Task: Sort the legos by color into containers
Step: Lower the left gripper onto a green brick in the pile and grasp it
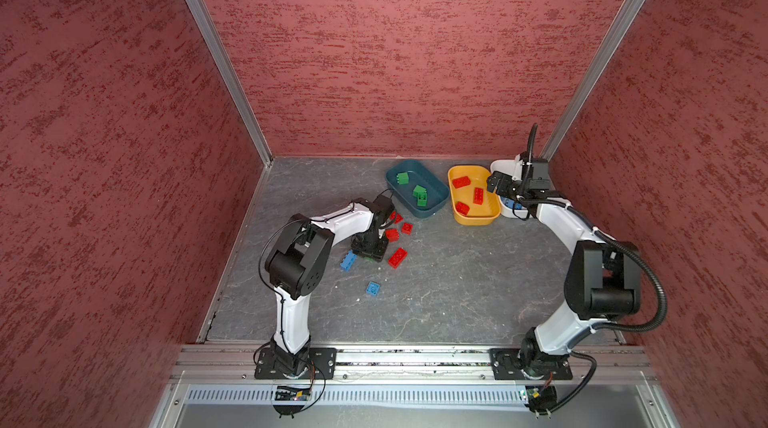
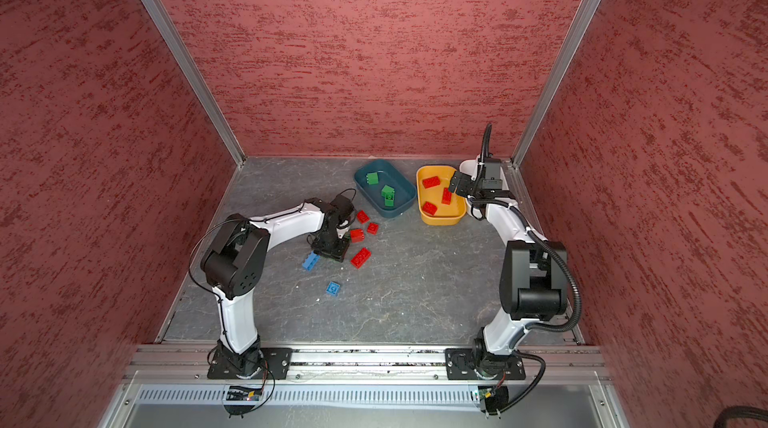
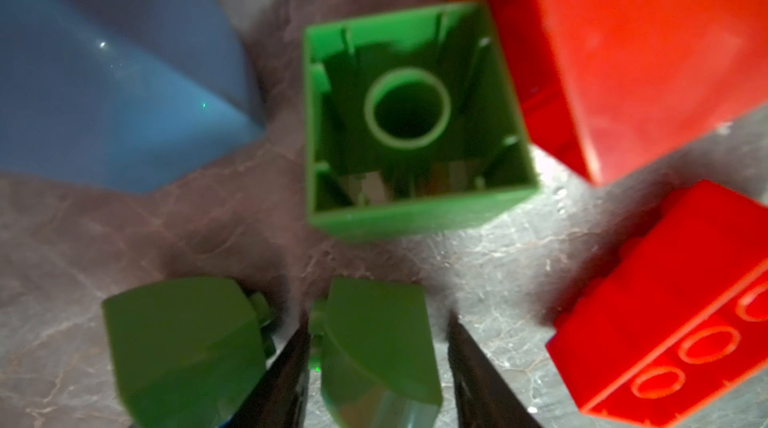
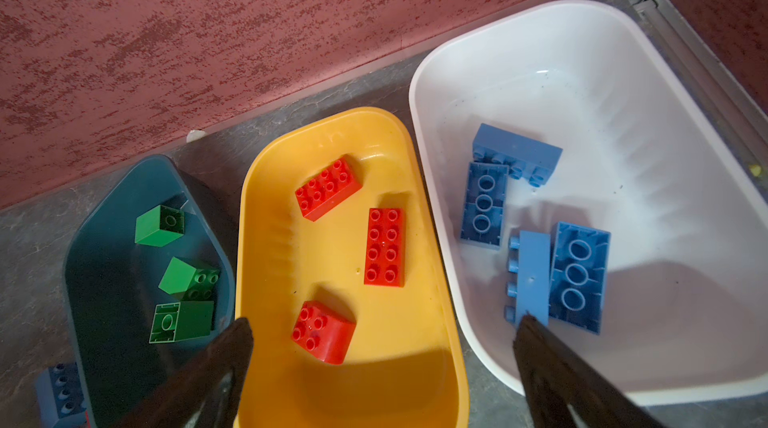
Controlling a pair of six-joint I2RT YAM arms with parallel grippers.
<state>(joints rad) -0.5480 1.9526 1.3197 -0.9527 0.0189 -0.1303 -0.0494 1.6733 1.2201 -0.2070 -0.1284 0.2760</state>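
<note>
"Left wrist view: what stood between the fingers (image 3: 286,380)?"

"One green brick (image 3: 374,347), down on the table (image 3: 166,230). The left claw (image 3: 378,326) straddled it, a finger close against each side. Pinched or merely flanked, I could not tell; the focus was soft."

"Neighbours?"

"A second green brick (image 3: 183,347) lay just outside one finger. An upturned green square (image 3: 415,114) sat ahead, with red bricks (image 3: 665,301) beside that."

"Where did the brick belong?"

"In the dark teal tub (image 1: 434,207), which held three greens. In a top view that tub lay beyond the left claw, toward the back wall and off to the right. It was near, with red bricks on the table between. My judgement: lift straight up, then carry over them."

"Was the right arm any use?"

"Hardly. The right claw (image 4: 384,322) hung spread wide and empty where the orange-yellow tub (image 4: 332,388) met the white tub (image 4: 623,93). The left arm was plainly nearer the brick."
</note>
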